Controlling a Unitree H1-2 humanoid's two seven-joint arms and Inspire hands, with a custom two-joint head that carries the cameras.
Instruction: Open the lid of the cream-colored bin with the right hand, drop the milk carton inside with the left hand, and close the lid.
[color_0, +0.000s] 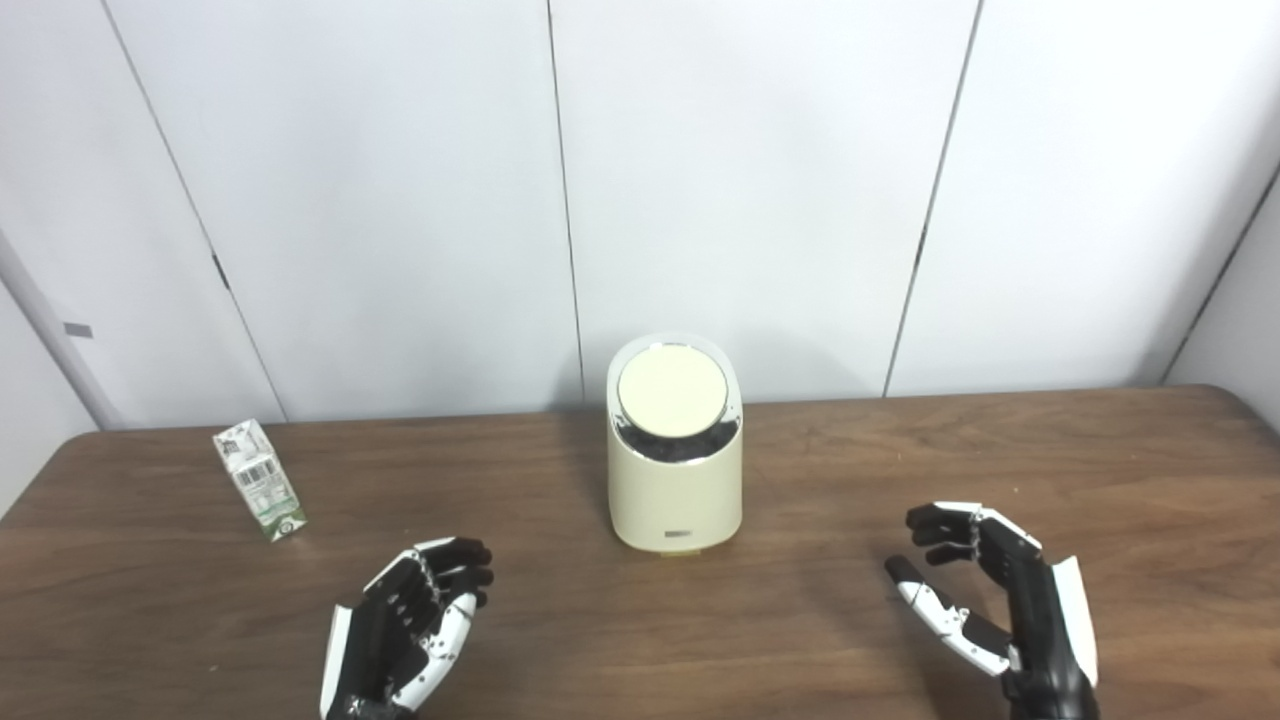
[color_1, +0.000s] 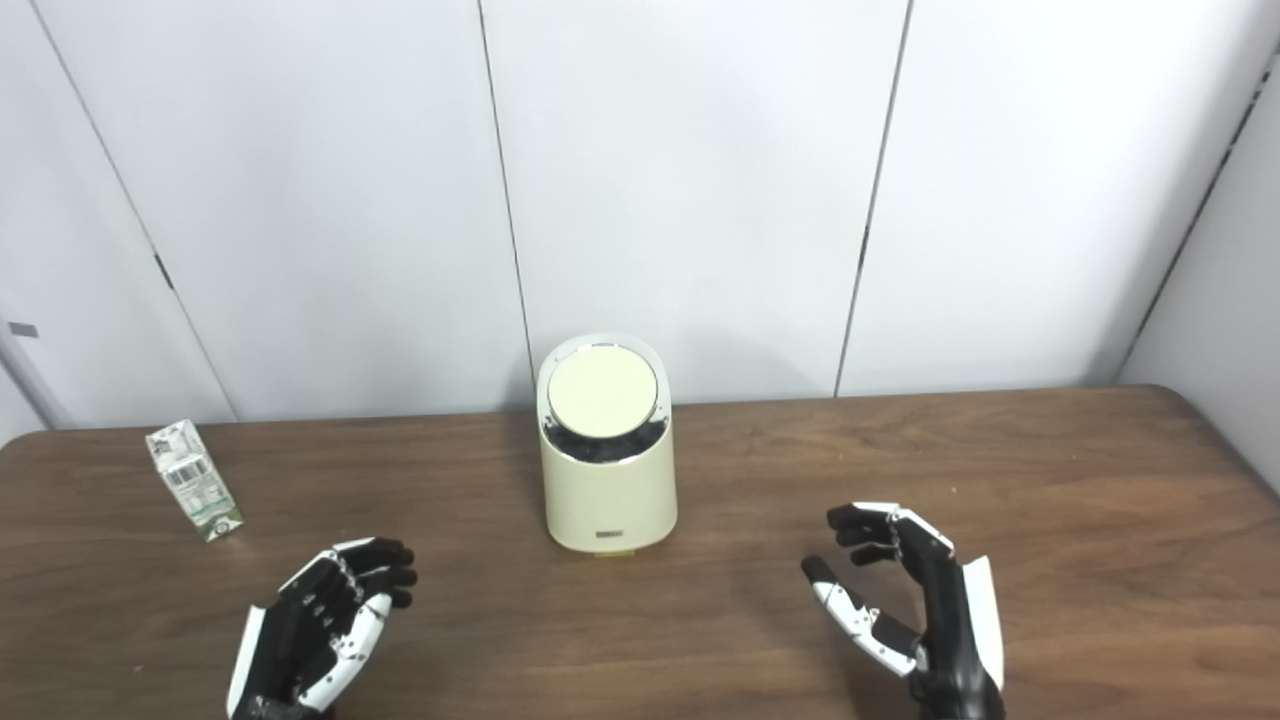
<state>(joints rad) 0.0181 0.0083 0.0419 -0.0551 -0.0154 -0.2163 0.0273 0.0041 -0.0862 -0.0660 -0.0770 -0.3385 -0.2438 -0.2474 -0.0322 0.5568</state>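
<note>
A cream-colored bin (color_0: 675, 485) stands upright at the middle of the wooden table (color_0: 900, 450). Its round lid (color_0: 671, 391) is shut and tilts toward me inside a shiny rim. A small white and green milk carton (color_0: 259, 479) stands upright at the far left of the table. My left hand (color_0: 410, 625) is open and empty near the front edge, below and to the right of the carton. My right hand (color_0: 985, 600) is open and empty at the front right, well apart from the bin.
White wall panels (color_0: 750, 180) rise behind the table's far edge. The table's right corner (color_0: 1230, 400) shows at the far right.
</note>
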